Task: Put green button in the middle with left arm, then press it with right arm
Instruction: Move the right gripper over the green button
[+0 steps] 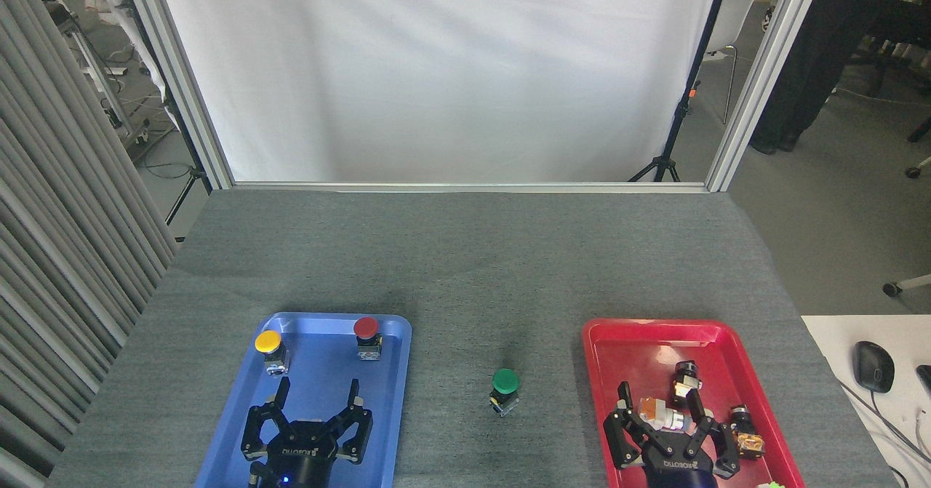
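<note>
Standing alone mid-tabletop (465, 270), the green button (505, 388) sits between two spread-fingered claws: left (309, 419) over the blue tray (396, 401), right (665, 419) over the red tray (593, 372).

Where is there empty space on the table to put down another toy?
The big grey stretch of table behind both trays is bare. Between the blue tray and the red tray only the green button stands, with room around it. The red tray is crowded with small parts; the blue tray holds a yellow button and a red button.
</note>
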Tool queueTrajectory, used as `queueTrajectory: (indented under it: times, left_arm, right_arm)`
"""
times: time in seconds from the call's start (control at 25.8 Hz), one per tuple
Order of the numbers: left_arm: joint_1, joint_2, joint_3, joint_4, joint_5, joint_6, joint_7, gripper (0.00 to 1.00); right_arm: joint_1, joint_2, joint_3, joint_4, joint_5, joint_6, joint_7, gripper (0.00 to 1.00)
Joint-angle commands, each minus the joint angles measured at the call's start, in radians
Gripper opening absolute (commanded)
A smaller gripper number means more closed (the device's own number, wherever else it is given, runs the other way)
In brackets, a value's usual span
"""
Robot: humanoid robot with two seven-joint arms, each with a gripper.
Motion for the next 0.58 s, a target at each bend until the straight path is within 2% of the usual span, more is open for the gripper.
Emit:
queueTrajectory:
  times: [0.0,0.19,0.31,0.39,0.54]
  left_arm:
    - [0.004,0.015,0.03,-0.027,0.023,-0.019,-0.028,1.0]
    - [0.041,0.015,0.082,-0.036,0.066,-0.068,-0.028,1.0]
    - [0.045,0.015,0.089,-0.042,0.066,-0.068,-0.028,1.0]
    - [0.045,0.015,0.089,-0.042,0.066,-0.069,-0.028,1.0]
    - [0.045,0.017,0.089,-0.042,0.066,-0.071,-0.027,1.0]
  right_arm:
    - [-0.001,0.005,0.006,0.003,0.005,0.005,0.044,1.0]
    - [-0.012,0.018,0.044,0.012,0.04,0.057,0.047,0.99]
    - [-0.035,0.034,0.086,0.035,0.077,0.062,0.046,0.94]
    - [-0.063,0.04,0.133,0.078,0.093,0.07,0.046,0.85]
    - [-0.107,0.064,0.205,0.141,0.113,0.116,0.041,0.6]
